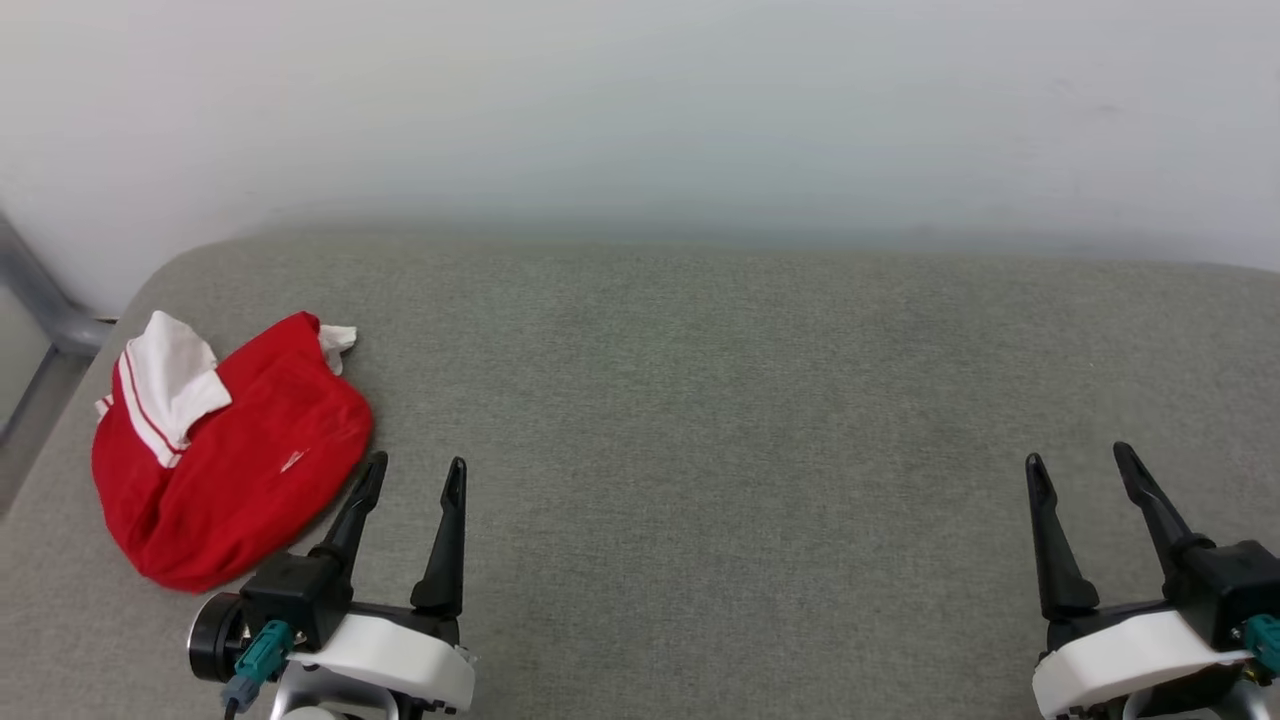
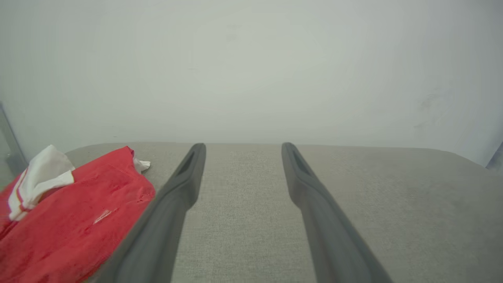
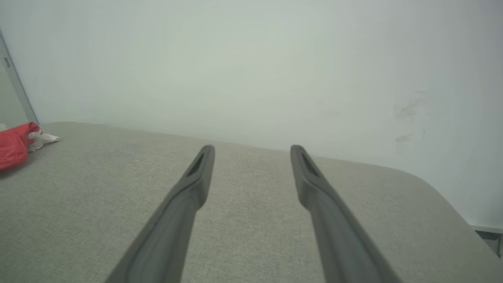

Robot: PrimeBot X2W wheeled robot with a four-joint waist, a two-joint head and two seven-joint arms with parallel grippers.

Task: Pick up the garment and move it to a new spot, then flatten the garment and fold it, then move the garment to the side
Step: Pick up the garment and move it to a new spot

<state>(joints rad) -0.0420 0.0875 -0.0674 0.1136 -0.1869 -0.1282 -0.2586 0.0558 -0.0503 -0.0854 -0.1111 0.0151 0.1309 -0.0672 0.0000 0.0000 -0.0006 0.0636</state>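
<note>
Grey fabric-covered surface (image 1: 700,400) against a pale wall (image 1: 640,100). Garment (image 1: 240,470) lies bunched at about nine o'clock on the surface, just beside the left gripper (image 1: 417,463), at its ten o'clock. Seemingly not touching it. Left gripper spread wide, empty. Right gripper (image 1: 1078,456) likewise, well apart at four o'clock. Cloth looks thin, limp and light, likely to drape and slip. Best pinch a raised red fold near the white sleeve end (image 1: 170,385).

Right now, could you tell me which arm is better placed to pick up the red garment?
Left. The left tool, open, sits beside the crumpled garment; the right tool is far across the grey surface.
</note>
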